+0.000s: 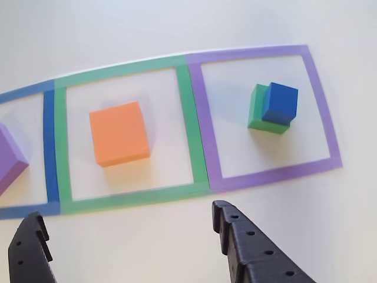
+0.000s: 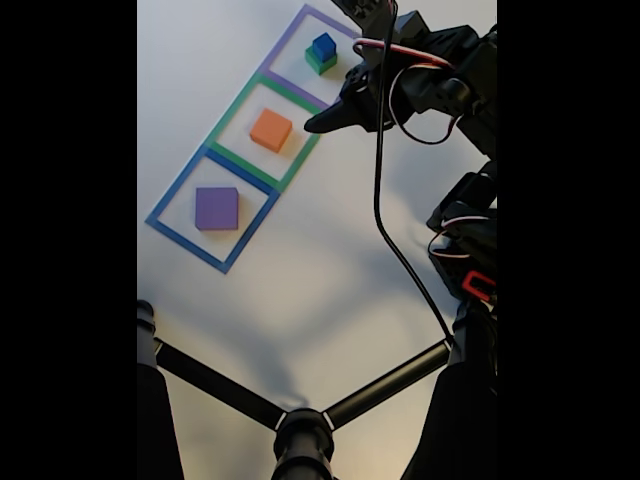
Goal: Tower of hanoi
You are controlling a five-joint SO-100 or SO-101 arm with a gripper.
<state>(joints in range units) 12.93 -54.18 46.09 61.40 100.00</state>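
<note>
The tower of hanoi lies in three places on the white table. The flat purple block [image 1: 9, 156] [image 2: 216, 208] sits in the blue taped square. An orange block [image 1: 119, 133] [image 2: 271, 130] rests in the green square. Inside the purple square, the blue cube [image 1: 280, 103] [image 2: 323, 46] stands on the green block [image 1: 257, 109] [image 2: 314, 62], shifted toward one corner. My gripper [image 1: 125, 211] [image 2: 325, 65] is open and holds nothing. It hovers above the table just outside the green and purple squares, with its black fingers [image 1: 247, 242] spread wide.
Taped outlines in blue [image 2: 180, 232], green [image 1: 194, 130] and purple [image 1: 321, 112] form a row. The arm's body and a black cable [image 2: 380, 200] run down the right of the fixed view. A black stand [image 2: 300, 425] with spread legs fills the bottom.
</note>
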